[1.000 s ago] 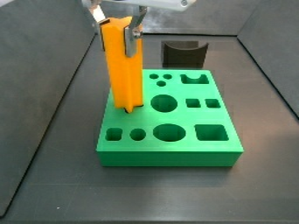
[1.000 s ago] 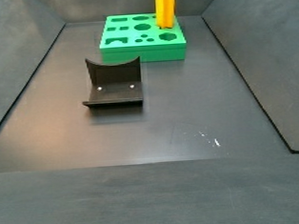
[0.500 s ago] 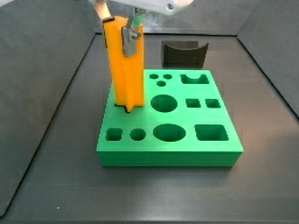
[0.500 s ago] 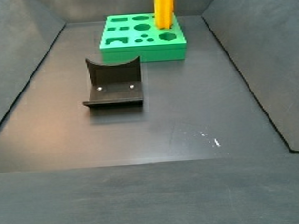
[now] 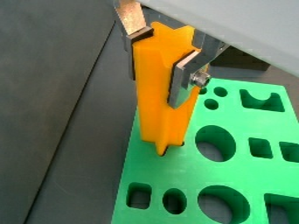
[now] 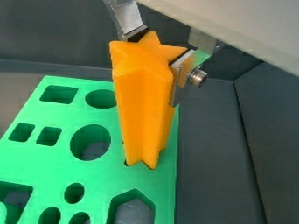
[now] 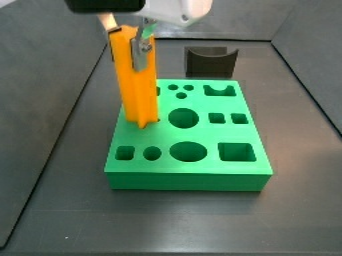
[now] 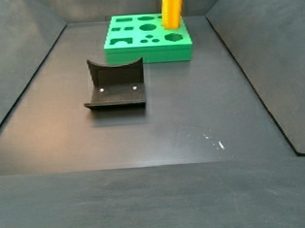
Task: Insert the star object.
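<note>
Dark floor (image 8: 172, 173). Fixture (image 8: 115, 84) at 1 o'clock, well apart from the green block (image 7: 201, 172). Gripper (image 5: 163, 57) clamped on the top of the orange star piece (image 7: 135, 85), upright, its foot in a hole near the block's 10 o'clock corner.

Star object (image 7: 136, 80) stands upright in the block (image 7: 201, 165) — pincer (image 7: 131, 38) clasps its top.
</note>
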